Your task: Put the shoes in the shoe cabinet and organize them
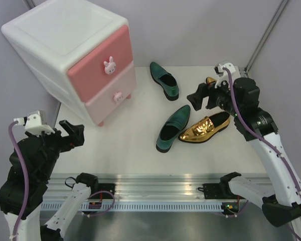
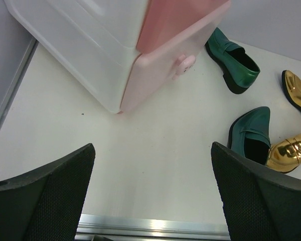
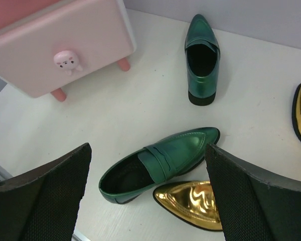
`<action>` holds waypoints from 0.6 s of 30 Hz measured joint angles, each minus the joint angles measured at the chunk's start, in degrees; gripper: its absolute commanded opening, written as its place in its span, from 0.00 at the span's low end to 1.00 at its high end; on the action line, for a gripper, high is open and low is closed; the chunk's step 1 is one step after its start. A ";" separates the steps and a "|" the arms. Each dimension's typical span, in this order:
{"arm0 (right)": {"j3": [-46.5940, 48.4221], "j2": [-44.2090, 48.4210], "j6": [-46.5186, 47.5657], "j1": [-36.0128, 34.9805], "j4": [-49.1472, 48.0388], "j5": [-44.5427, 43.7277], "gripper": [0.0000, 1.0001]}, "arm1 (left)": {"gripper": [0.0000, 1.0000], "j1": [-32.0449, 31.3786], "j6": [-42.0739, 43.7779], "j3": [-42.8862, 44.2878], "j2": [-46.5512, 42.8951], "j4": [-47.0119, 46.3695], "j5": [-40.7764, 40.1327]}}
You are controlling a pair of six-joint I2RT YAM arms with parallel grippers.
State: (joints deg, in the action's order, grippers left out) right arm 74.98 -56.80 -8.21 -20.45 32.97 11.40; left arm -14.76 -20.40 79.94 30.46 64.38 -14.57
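Broadly, a white tabletop (image 1: 130, 150) fills the scene. A ribbed aluminium rail (image 1: 155, 183) edges its near side and pale grey walls (image 1: 200, 30) close it in. A slanted metal strut (image 1: 266, 35) runs up the right-hand wall.

The shoe cabinet (image 1: 65, 45) stands at the far left of the table, turned at an angle. Its upper drawer (image 1: 93, 65) is deeper pink, its lower drawer (image 1: 103, 100) is pale pink, and both are pushed in. All four shoes lie out on the table to its right. The far green shoe (image 1: 164, 80) lies alone near the back. The near green shoe (image 1: 173, 128) lies mid-table, with the toe of a gold shoe (image 1: 204, 128) against its side.

The only markings are the bunny face on the upper knob (image 1: 109, 66) and the animal face on the lower knob (image 3: 66, 61).

The top view alone shows the cabinet's whole white lid. There the second gold shoe (image 2: 297, 93) is mostly hidden behind the right arm, while the left wrist view shows its toe end at the frame's edge. The top and right wrist views show the cabinet's pink feet (image 3: 59, 94).

The left gripper (image 2: 153, 201) hangs over the near left of the table, its fingers spread wide with nothing between them. The right gripper (image 3: 148, 201) hovers above the near green shoe, equally wide apart and empty.
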 measured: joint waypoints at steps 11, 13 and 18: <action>0.85 -12.37 -1.51 -2.32 -12.61 1.92 0.98 | 1.00 0.00 -1.27 -2.80 1.46 0.46 1.49; -0.44 -14.05 -0.31 -4.35 -16.81 1.97 0.98 | 1.00 0.00 -1.40 -3.21 1.84 0.50 1.60; -1.51 -22.08 3.23 -10.23 -24.92 3.39 0.98 | 1.00 0.00 -1.51 -3.93 2.71 0.59 1.64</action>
State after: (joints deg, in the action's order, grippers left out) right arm 73.47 -78.87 -4.97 -30.68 8.05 14.79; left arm -14.76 -21.91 76.01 33.17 64.97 -12.93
